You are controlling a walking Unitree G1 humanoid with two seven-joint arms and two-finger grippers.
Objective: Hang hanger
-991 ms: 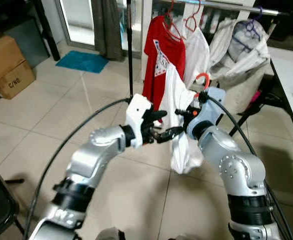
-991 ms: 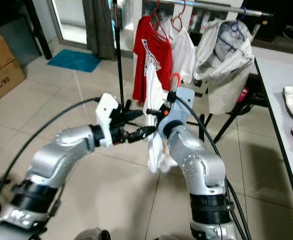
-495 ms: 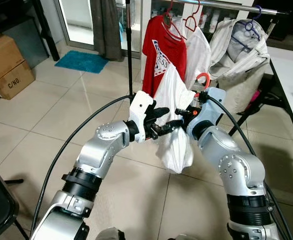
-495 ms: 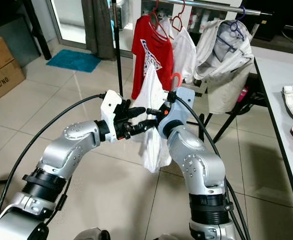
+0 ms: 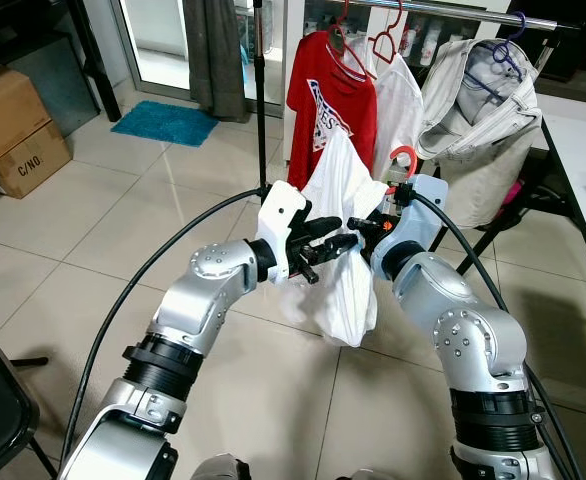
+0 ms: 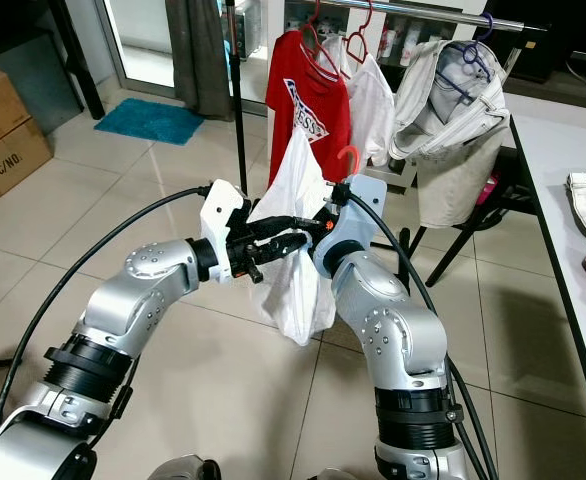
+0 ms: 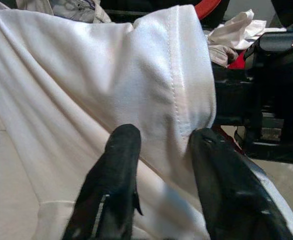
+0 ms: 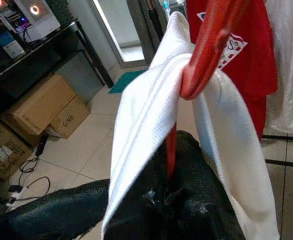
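Hanger (image 8: 211, 45), red, seemingly clamped in right end effector (image 8: 171, 192); left end effector (image 7: 161, 165) is open at its white shirt (image 5: 343, 270).

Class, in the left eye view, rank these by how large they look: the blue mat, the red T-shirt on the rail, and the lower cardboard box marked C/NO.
1. red T-shirt
2. blue mat and cardboard box: too alike to rank; the frame edge crops the box.
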